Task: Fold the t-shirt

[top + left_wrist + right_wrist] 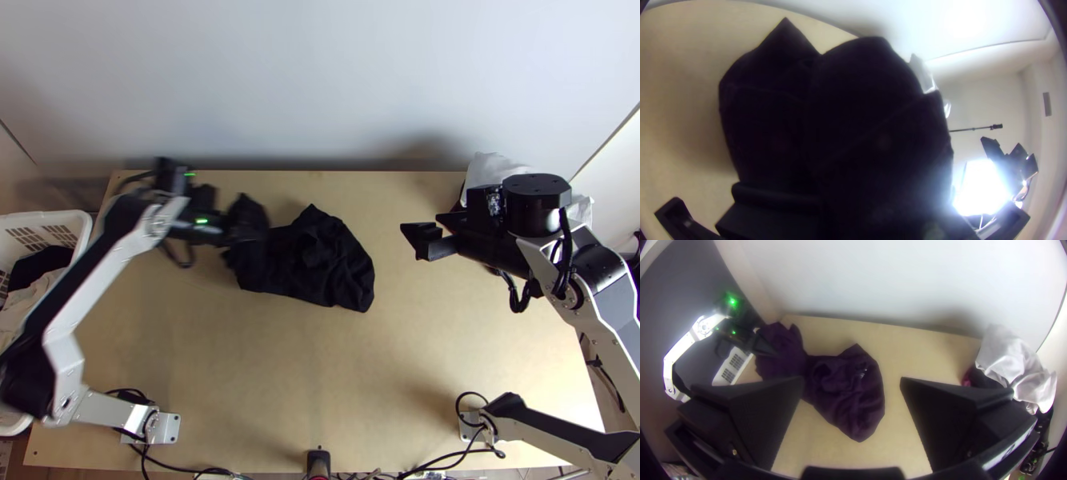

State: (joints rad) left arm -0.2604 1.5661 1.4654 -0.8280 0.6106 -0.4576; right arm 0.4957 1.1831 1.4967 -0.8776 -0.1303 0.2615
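The dark t-shirt (308, 256) lies bunched on the table's middle, its left end raised in my left gripper (232, 230), which is shut on it. In the left wrist view, its dark folds (853, 111) spread in front of and partly over my left gripper (818, 200). Off to the cloth's right, my right gripper (428, 232) is above the table, open and apart from the cloth. The right wrist view has the t-shirt (849, 391) beyond the parted fingers of my right gripper (852, 382), with its held end lifted.
A white basket (48, 216) with clothes stands at the table's left. White cloth (1013, 360) and something dark red are at the table's back right corner. A wall runs behind the table (320, 384); cables lie along its near edge.
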